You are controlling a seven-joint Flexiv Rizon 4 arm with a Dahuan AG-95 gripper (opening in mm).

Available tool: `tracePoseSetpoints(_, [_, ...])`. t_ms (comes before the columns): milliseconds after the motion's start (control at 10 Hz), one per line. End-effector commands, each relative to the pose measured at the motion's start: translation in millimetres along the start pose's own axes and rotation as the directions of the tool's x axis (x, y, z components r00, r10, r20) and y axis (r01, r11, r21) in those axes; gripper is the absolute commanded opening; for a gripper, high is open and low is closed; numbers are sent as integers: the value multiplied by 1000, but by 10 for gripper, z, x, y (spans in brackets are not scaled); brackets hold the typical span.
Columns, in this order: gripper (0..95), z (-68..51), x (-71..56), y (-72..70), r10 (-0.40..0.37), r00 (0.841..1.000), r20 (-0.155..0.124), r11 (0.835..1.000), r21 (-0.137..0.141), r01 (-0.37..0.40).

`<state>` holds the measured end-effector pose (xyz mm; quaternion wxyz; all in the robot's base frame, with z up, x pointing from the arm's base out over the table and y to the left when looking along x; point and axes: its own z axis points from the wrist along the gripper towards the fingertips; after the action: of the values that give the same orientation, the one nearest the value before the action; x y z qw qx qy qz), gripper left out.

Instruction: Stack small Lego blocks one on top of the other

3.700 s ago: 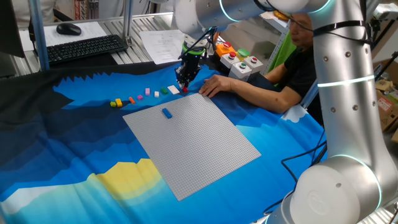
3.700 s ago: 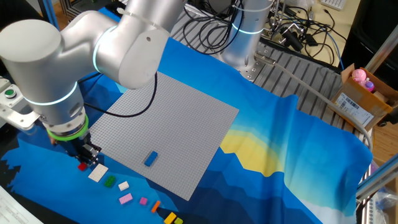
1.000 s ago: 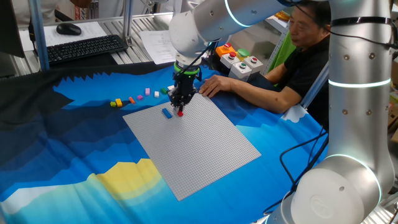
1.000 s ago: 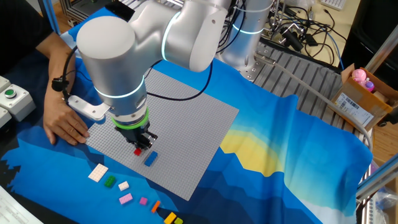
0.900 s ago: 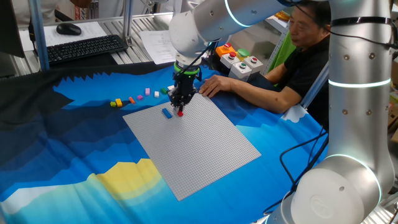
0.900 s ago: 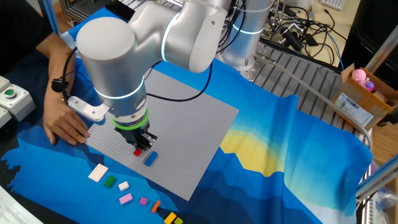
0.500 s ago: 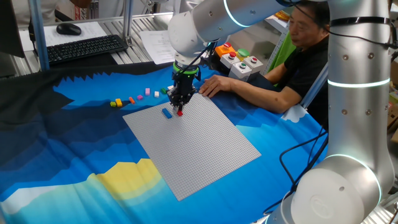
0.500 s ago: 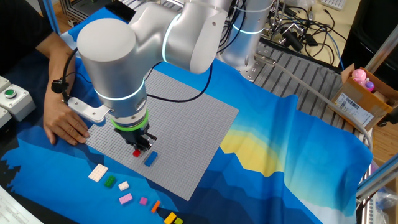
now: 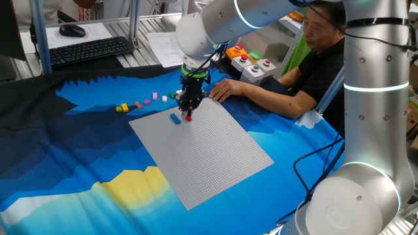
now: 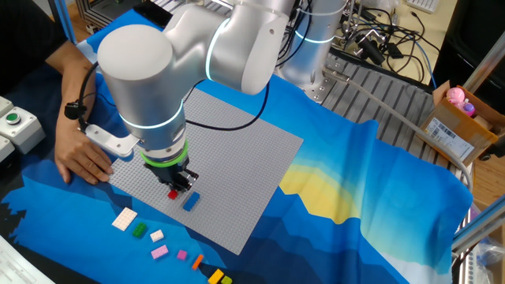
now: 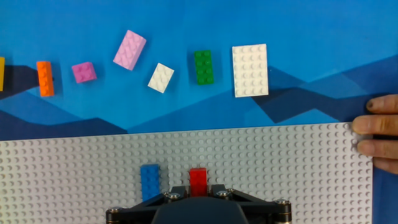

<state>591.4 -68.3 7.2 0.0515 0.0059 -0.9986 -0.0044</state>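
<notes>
A: Pincer (image 11: pixel 198 186) tips show at the lower edge of the hand view, above the dark housing. What do the jaws hold?

B: They are clamped on the red brick (image 11: pixel 198 180), which pokes out at 12 o'clock from the housing, over the grey baseplate (image 11: pixel 280 168). Whether the brick touches the studs cannot be told.

A: And the blue brick (image 11: pixel 150 181)?

B: On the baseplate just beside the red one, at its 9 o'clock, apart from it. In one fixed view the pincer (image 9: pixel 189 115) partly hides the red brick (image 9: pixel 189 119).

A: The other bricks?

B: A row on the blue cloth (image 11: pixel 311 37) beyond the plate's far edge: white (image 11: pixel 250 70), green (image 11: pixel 203 67), cream (image 11: pixel 161 78), two pink (image 11: pixel 129 49), orange (image 11: pixel 45 78). A yellow one is cropped at the left border.

A: Edges and free room?

B: A person's fingers (image 11: pixel 379 134) rest on the plate's corner at 3 o'clock. Open studs stretch to both sides of the two bricks.
</notes>
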Motion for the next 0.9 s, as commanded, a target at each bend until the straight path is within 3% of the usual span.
tracePoseSetpoints(100, [0, 7, -6, -1, 2, 1000, 2, 1000, 3, -2])
tracePoseSetpoints(900, [0, 21, -8, 2, 11, 1000, 8, 1000, 1, -11])
